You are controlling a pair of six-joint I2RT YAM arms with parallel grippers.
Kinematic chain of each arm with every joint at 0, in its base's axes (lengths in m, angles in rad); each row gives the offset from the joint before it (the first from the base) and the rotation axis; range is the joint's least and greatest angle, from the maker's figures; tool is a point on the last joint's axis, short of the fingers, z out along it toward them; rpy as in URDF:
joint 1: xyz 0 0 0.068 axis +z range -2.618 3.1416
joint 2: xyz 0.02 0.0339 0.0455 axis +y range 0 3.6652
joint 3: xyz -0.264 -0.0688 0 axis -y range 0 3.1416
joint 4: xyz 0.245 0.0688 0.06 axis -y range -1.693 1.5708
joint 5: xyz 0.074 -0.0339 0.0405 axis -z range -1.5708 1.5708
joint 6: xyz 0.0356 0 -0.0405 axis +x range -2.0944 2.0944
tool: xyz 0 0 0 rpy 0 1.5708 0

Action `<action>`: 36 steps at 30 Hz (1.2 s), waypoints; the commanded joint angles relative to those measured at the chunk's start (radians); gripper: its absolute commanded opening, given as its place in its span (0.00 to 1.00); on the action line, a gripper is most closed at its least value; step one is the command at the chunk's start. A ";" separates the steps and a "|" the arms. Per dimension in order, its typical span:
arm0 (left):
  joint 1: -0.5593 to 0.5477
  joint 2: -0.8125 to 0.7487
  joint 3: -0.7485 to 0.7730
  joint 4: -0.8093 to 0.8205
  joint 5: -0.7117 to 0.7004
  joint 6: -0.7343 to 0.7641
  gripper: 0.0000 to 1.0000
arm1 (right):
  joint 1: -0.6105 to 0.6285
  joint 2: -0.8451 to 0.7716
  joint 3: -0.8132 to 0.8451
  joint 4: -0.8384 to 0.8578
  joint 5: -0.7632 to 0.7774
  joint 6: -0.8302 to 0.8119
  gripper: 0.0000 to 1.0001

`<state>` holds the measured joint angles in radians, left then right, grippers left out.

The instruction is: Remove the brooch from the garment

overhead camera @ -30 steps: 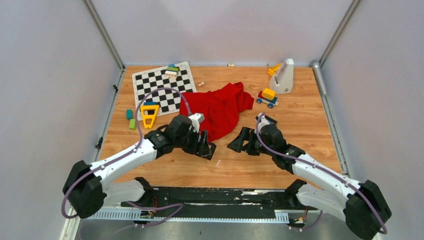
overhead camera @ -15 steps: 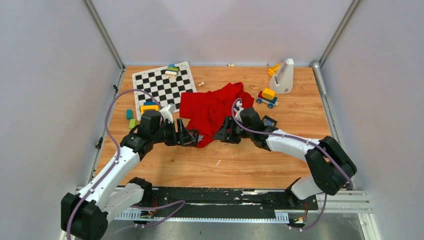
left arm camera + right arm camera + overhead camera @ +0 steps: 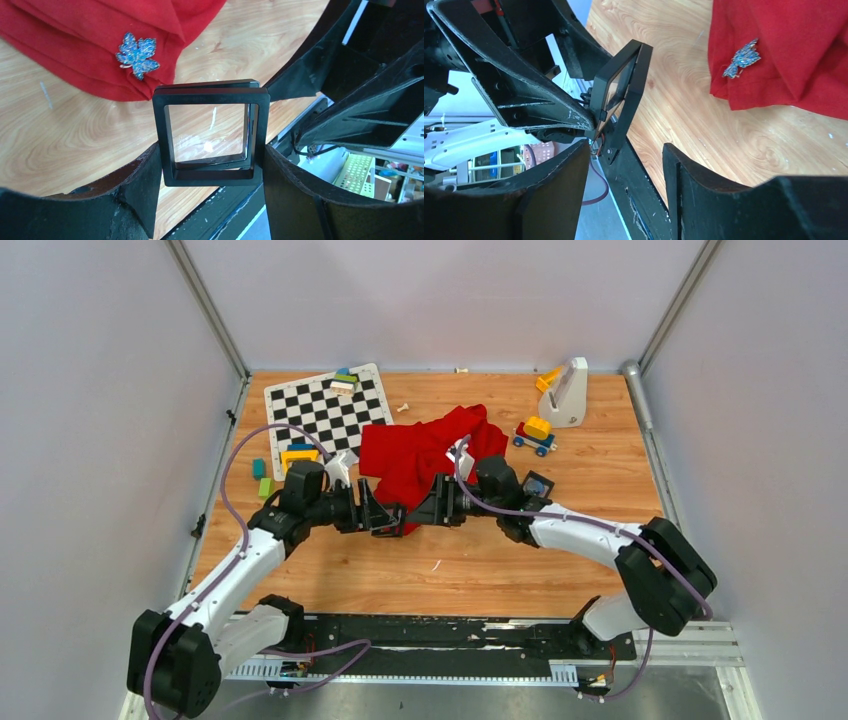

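One brooch, one garment — one frame.

A checkerboard lies at the far left of the wooden counter, with a few coloured blocks on its far edge. Just at its near edge sits a yellow piece; a teal block and a green block lie to the left of that. At far right a white stand is upright, with a toy car near it. A black frame with a clear pane is held in my left gripper.
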<state>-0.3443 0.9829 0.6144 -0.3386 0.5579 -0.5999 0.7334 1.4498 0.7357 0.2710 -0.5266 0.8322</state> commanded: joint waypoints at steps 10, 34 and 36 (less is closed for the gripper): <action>0.011 -0.023 -0.025 0.180 0.184 -0.105 0.29 | 0.015 0.052 0.063 0.014 0.003 -0.023 0.53; 0.216 -0.109 0.139 -0.116 -0.030 0.055 0.28 | 0.010 -0.045 -0.032 -0.059 0.110 -0.111 0.77; 0.222 -0.116 0.158 -0.137 -0.080 0.072 0.28 | 0.012 -0.022 0.017 -0.125 0.155 -0.129 0.72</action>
<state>-0.1387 0.9054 0.7071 -0.3943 0.6147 -0.6048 0.7429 1.4368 0.6964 0.2199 -0.4435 0.7685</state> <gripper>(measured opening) 0.710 0.763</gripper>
